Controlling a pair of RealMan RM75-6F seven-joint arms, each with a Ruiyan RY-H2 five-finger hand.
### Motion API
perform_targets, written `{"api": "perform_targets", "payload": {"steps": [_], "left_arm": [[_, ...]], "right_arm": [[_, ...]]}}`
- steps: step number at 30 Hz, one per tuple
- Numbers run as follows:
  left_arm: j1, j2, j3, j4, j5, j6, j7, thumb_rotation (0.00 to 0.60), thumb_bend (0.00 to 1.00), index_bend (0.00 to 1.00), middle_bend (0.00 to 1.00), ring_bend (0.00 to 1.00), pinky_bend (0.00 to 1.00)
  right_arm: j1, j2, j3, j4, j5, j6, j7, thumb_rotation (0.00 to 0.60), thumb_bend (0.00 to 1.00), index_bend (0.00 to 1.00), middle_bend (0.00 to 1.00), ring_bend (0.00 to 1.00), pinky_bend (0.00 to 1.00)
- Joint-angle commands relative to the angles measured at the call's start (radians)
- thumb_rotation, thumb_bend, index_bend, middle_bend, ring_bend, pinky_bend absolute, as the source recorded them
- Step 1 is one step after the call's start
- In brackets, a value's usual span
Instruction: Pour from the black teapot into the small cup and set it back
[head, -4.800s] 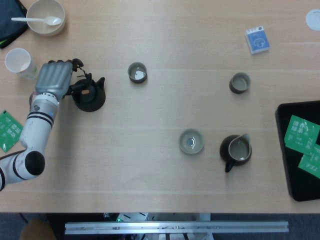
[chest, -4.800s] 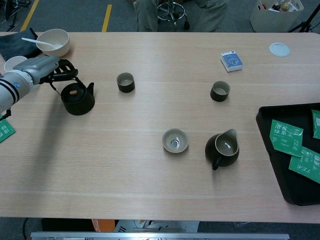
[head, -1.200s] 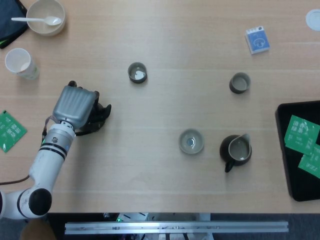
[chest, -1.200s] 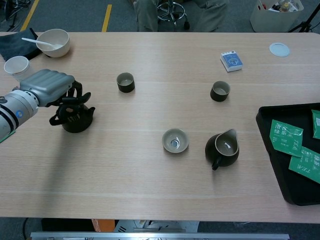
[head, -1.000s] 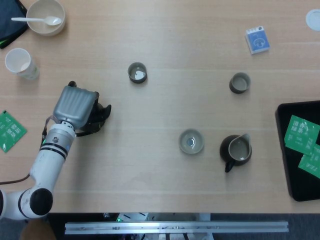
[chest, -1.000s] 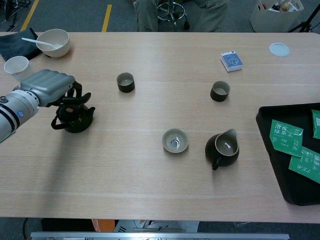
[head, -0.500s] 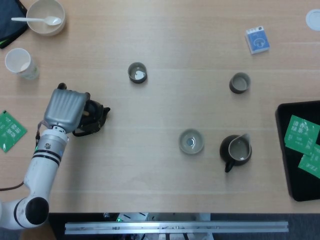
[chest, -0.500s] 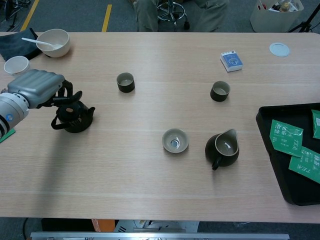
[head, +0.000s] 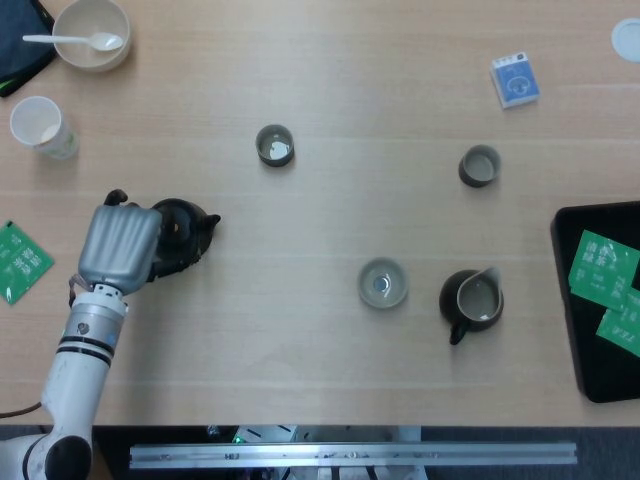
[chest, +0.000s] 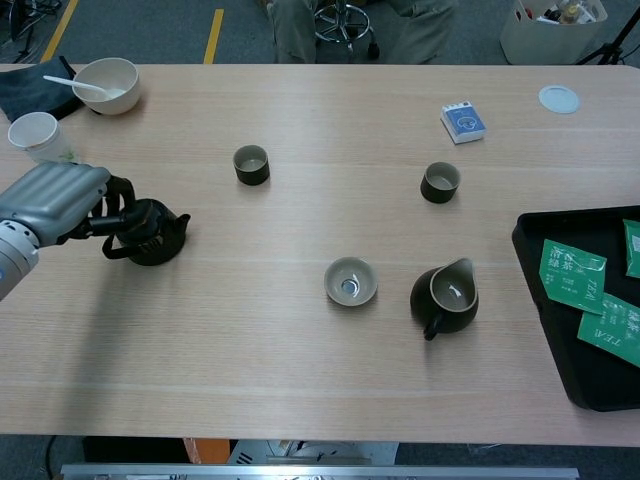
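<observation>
At mid-left of the head view the black teapot (head: 181, 234) stands upright on the table (head: 320, 330), spout toward the right. The left hand (head: 120, 247) covers its left side, fingers curled at it; whether they grip is unclear. The small cup (head: 274, 145) sits upper centre, with something pale inside.

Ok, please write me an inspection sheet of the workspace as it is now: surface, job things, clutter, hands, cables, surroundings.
Surface: light wooden table, no spills seen.
Job's things: black teapot upright at left; small cup beyond it, standing apart.
Clutter: second cup, pale bowl, dark pitcher, blue card box, black tray holding green tea packets, bowl with spoon, paper cup.
Hands: left hand beside the teapot, fingers at its handle side, grip unclear; right hand not in view.
Cables: a dark one by the left arm, another below the table edge.
Surroundings: chair base, yellow floor tape.
</observation>
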Motion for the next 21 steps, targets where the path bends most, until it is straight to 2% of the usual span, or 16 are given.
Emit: {"api": "perform_targets", "payload": {"steps": [1, 21], "left_arm": [[0.012, -0.015, 0.003, 0.015, 0.022, -0.004, -0.011, 0.063, 0.35, 0.46, 0.56, 0.47, 0.23], [0.069, -0.062, -0.008, 0.054, 0.065, -0.012, 0.008, 0.065, 0.34, 0.46, 0.53, 0.44, 0.23]], "right_arm": [[-0.002, 0.001, -0.001, -0.001, 0.0, 0.002, 0.0, 0.6, 0.43, 0.26, 0.31, 0.19, 0.13], [-0.007, -0.001, -0.006, 0.008, 0.004, -0.003, 0.007, 0.6, 0.43, 0.26, 0.31, 0.19, 0.13]]}}
